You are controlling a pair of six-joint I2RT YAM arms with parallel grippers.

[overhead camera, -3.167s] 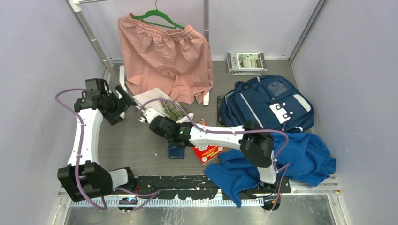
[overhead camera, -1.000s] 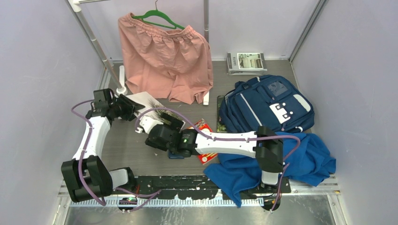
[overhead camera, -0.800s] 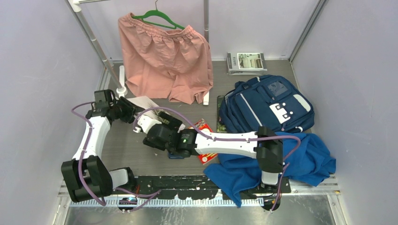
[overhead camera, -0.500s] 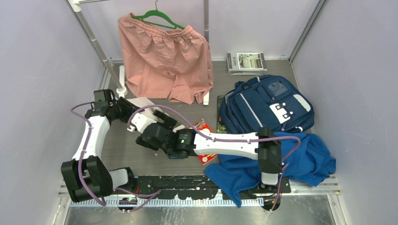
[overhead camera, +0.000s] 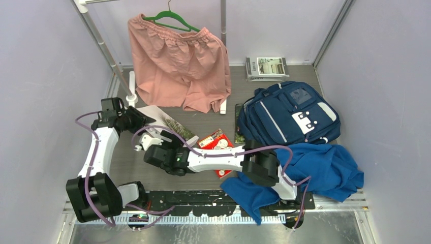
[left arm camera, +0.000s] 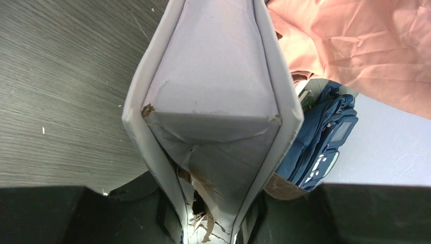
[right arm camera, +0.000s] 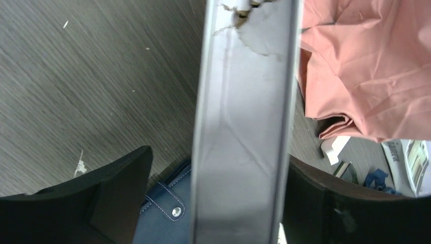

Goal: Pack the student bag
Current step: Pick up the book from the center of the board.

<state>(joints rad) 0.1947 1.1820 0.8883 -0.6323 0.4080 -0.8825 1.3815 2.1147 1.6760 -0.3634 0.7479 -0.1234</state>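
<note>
L hand (overhead camera: 136, 119) clamped on white box (overhead camera: 170, 124), R hand (right arm camera: 218, 162) wide around its edge, student bag (overhead camera: 289, 112) apart.

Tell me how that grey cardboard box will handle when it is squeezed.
The cardboard box probably crushes easily: its end panel is dented inward. The torn edges suggest thin, weak walls. It is likely light and hollow, so grip it gently.

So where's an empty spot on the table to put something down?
The table is bare between the pink shorts and the student bag, beside the magazines, and at the near left between the left arm and right arm. The middle is crowded with the box and red packet. The blue cloth covers the near right.
</note>
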